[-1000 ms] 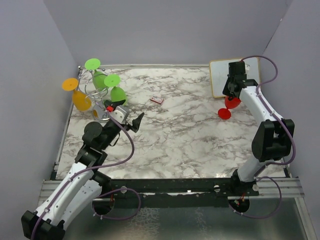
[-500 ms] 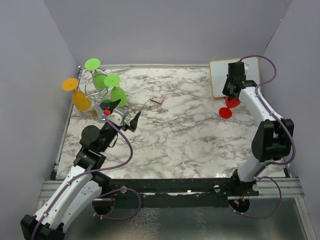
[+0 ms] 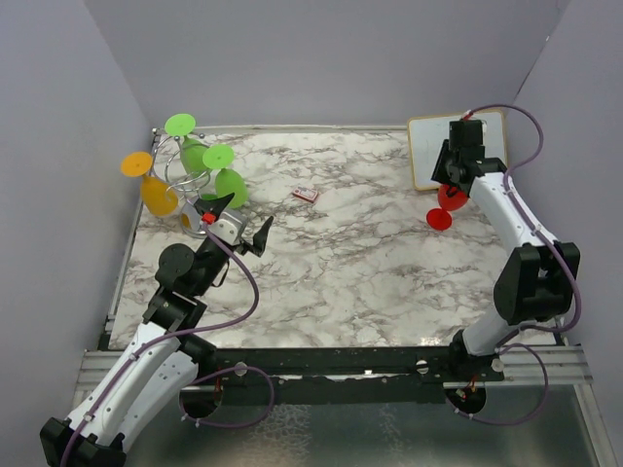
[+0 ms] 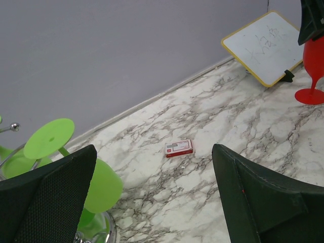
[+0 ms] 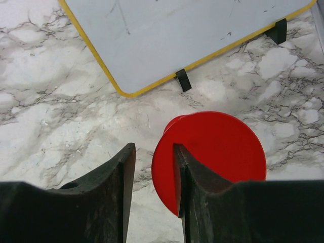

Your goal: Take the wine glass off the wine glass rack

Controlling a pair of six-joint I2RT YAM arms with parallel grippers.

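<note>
Silver wire forms the wine glass rack [image 3: 187,178], which stands in the far left corner of the marble table [image 3: 370,263]. Three glasses hang on the rack, tilted with their feet uppermost. Two green glasses [image 3: 198,156] sit on its far and right sides, and an orange glass [image 3: 158,197] sits on its left side.

Just beside the rack, on its near right side, hangs the left gripper [image 4: 154,151]. Its jaws are spread wide with nothing between them. In the left wrist view the nearer green glass shows just past one finger.

A small red-and-white box [image 3: 306,195] lies flat on the table to the right of the rack, apart from it.

The red wine glass [image 3: 440,219] is off the rack and well apart from it, far across the table to the rack's right. It stands upright on its foot just in front of the white board [image 3: 425,151], which leans on small black props.

The right gripper [image 5: 153,152] slants down at the rim of the red wine glass. Its fingers [image 5: 109,202] stand a little apart, with marble showing in the gap. The round red top of the glass lies mostly under one finger and reaches partly into the gap, and nothing is clamped between the jaws. I cannot tell whether a fingertip touches the glass.
</note>
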